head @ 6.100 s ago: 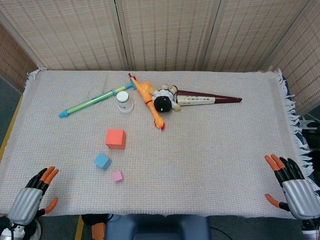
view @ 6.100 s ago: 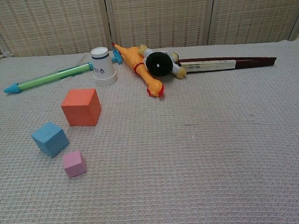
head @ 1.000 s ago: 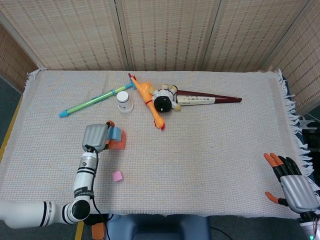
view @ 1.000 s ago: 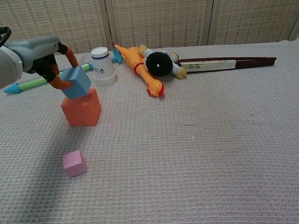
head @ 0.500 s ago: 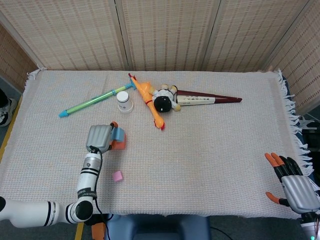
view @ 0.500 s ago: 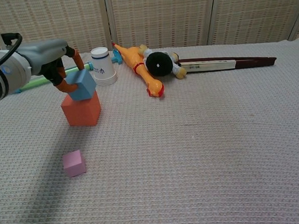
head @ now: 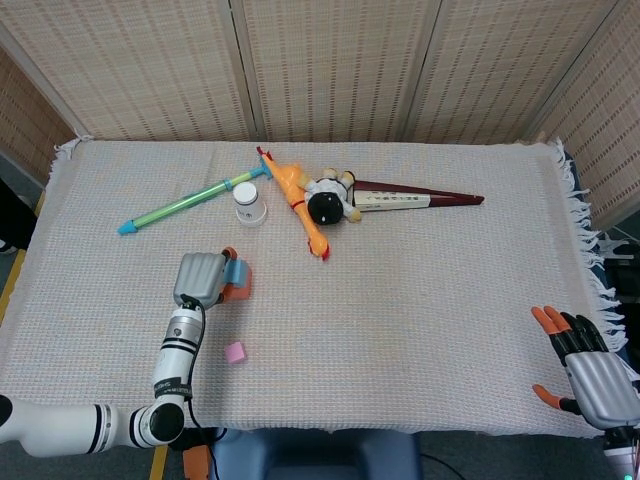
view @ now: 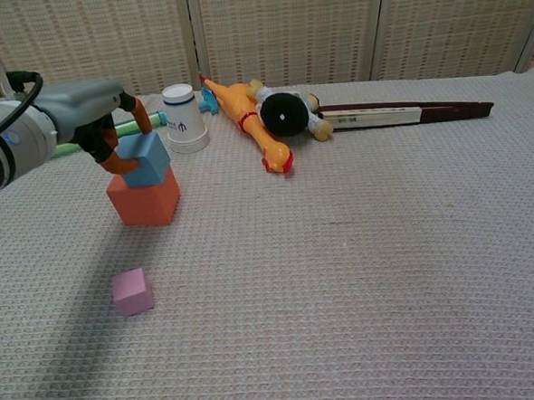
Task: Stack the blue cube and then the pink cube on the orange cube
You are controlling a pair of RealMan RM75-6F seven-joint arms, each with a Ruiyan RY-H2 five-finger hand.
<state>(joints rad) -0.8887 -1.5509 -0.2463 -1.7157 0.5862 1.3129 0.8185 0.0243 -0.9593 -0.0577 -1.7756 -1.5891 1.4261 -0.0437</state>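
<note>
Left hand gripped the blue cube atop the orange cube.

The left hand clasped the blue cube between its orange-tipped fingers, the cube resting a little tilted on the orange cube (whether it sat fully flat could not be told). The pink cube lay alone on the tabletop, nearer the robot and apart from the stack. The right hand hung at the cloth's near right corner, fingers spread, holding nothing. Behind the stack a white paper cup stood upside down, its contents hidden, beside a green water squirter, a rubber chicken and a black-headed doll.
</note>
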